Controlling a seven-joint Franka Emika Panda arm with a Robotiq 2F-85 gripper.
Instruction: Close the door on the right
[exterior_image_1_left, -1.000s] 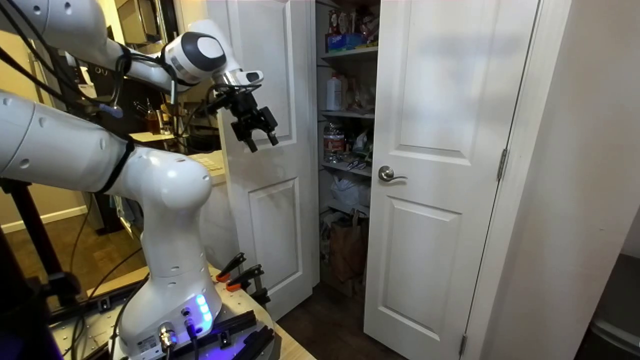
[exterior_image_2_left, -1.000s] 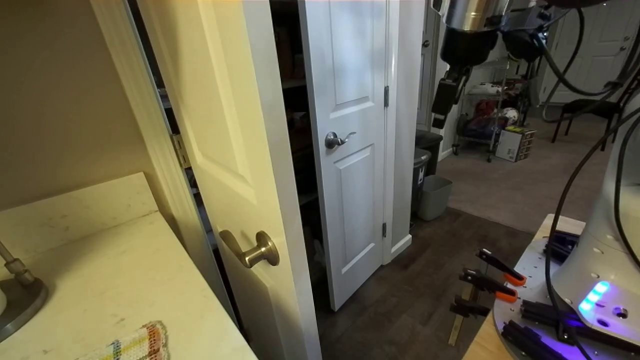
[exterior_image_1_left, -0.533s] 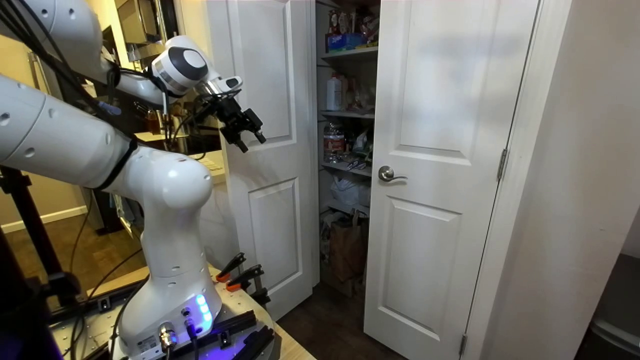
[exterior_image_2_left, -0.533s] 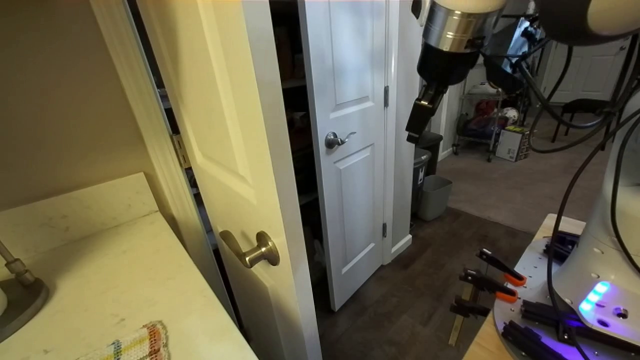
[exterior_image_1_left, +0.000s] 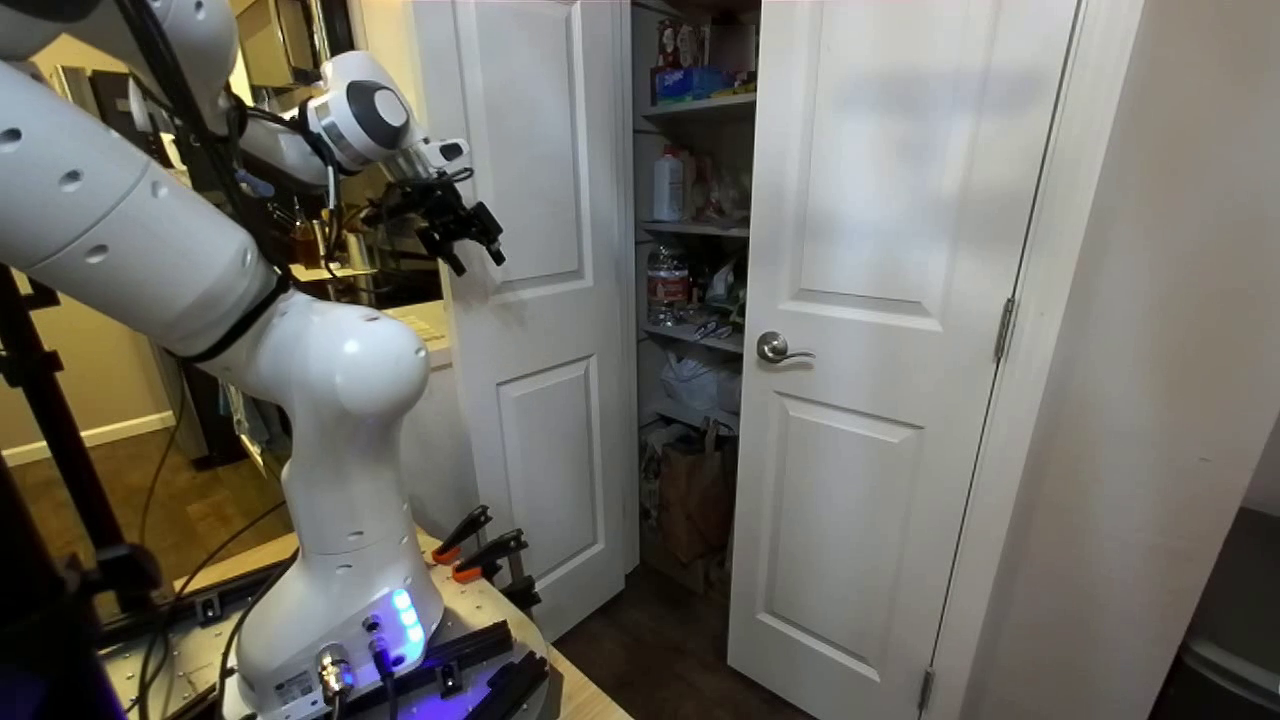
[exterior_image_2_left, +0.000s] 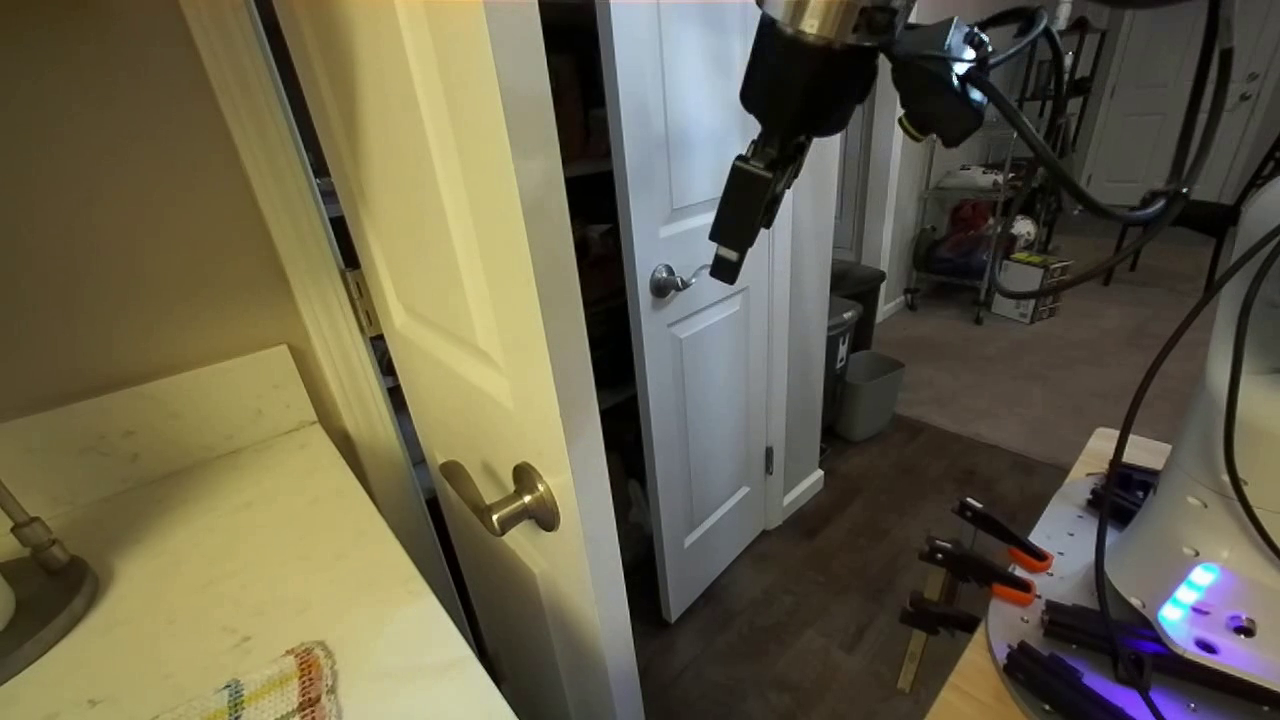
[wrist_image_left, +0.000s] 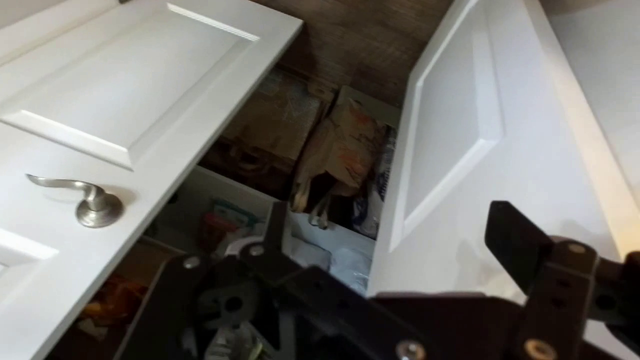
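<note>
White closet doors (exterior_image_1_left: 868, 362) stand open over dark flooring (exterior_image_2_left: 830, 560) in front of stocked shelves (exterior_image_1_left: 700, 231), the fingers (wrist_image_left: 515, 240) spread apart

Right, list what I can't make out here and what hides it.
Tops of the door leaves: cut off by the upper edge in both exterior views.
Lettering on the red-labelled bottle: too small, in an exterior view.
Inside of the paper bag: lost in shadow, wrist view.
What the pale item is: mostly behind the gripper, wrist view.
Rest of the cloth: past the bottom edge in an exterior view.
</note>
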